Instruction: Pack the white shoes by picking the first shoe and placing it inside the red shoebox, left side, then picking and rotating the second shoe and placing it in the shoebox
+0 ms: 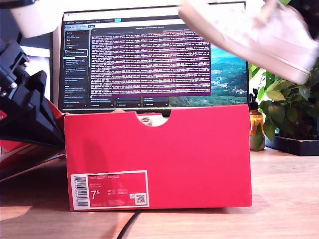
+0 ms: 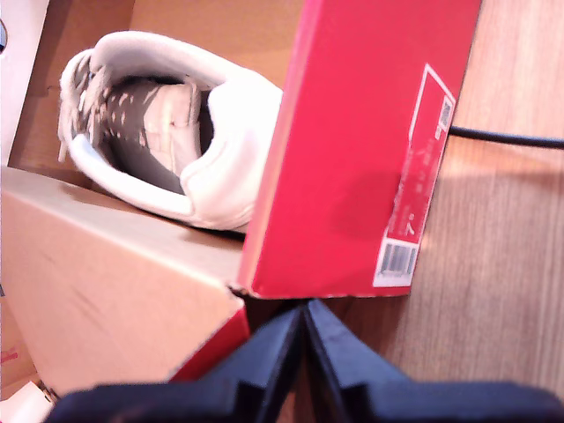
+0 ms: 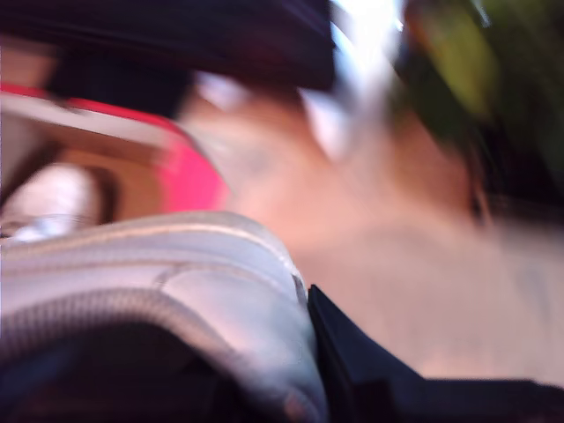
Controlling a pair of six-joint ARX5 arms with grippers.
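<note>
The bright red cardboard shoebox (image 1: 159, 159) stands open on the wooden table (image 1: 289, 199), label side toward the exterior camera, half-round notch in its top edge. One white low-top leather sneaker (image 2: 167, 123) already lies inside, seen from the first wrist view with heel collar and laces up; which side of the box it fills cannot be told. The first gripper (image 2: 304, 352) hangs just outside a box corner, beyond the labelled wall, jaws pressed together on nothing — judged parked clear so the opening stays free. The second white sneaker (image 1: 249, 35) is carried high above the box, toward the exterior view's right, tilted and motion-blurred. In the second wrist view its padded heel collar (image 3: 176, 291) fills the foreground against a dark finger (image 3: 370, 370), so the second gripper appears to pinch the shoe at the collar; the other finger is hidden. Beyond that grip lies the box interior with the first shoe. Height seems chosen to clear the wall; turning and lowering remain.
</note>
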